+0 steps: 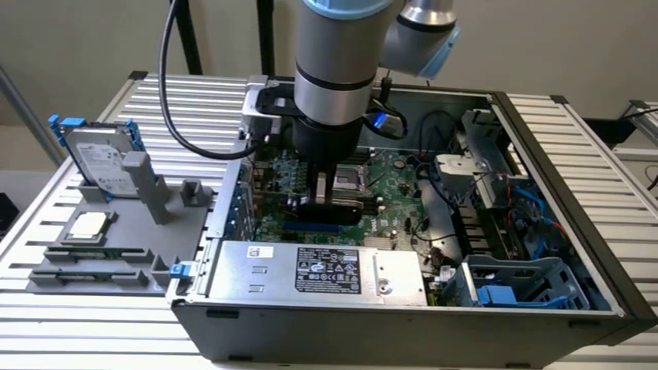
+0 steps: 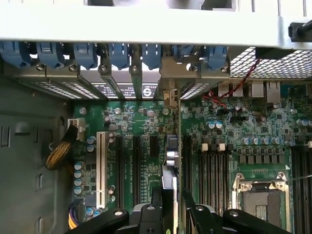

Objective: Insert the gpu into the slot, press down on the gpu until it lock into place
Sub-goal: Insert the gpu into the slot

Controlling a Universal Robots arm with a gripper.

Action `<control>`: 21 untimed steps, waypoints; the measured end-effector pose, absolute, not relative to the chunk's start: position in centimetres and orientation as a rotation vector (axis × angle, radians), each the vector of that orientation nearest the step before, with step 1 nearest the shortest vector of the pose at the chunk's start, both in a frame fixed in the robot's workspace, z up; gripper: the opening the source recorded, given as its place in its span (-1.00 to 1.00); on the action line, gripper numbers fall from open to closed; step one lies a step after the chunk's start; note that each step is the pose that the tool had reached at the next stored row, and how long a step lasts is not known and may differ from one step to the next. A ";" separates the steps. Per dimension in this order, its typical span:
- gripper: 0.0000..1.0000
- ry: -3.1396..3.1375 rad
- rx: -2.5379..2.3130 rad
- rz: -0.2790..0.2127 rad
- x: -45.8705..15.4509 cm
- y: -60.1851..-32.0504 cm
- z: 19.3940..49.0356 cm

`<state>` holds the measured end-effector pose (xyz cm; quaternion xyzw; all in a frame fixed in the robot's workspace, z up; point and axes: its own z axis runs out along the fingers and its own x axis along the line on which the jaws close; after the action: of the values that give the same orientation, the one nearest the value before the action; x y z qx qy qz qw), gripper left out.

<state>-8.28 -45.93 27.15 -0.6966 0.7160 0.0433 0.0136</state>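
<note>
My gripper point(image 1: 327, 202) reaches down into the open computer case point(image 1: 411, 308) over the green motherboard point(image 1: 396, 196). It is shut on the gpu point(image 1: 346, 210), a thin black card held on edge. In the wrist view the gpu point(image 2: 174, 161) shows edge-on between the two black fingers point(image 2: 158, 207) of the gripper point(image 2: 174, 207). Its metal bracket end point(image 2: 168, 95) reaches the rear row of slot covers. The card stands in line with the black expansion slots point(image 2: 135, 165), and it hides the slot beneath it. Whether it is fully seated cannot be told.
The silver power-supply box point(image 1: 319, 270) sits at the case's near wall. Beside the card are a white slot point(image 2: 101, 168) and the CPU socket point(image 2: 261, 200). Blue clips point(image 2: 117, 53) line the rear bracket. A hard drive point(image 1: 98, 158) rests on a grey fixture point(image 1: 113, 231) at the exterior view's left.
</note>
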 end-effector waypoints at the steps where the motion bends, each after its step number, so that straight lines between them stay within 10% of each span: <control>1: -0.47 2.226 -2.174 0.135 -8.3 -45.9 27.1; 21: -0.47 2.222 -2.178 0.135 -8.3 -45.9 26.3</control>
<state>-8.28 -45.93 26.31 -0.6992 0.7135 0.0434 0.0135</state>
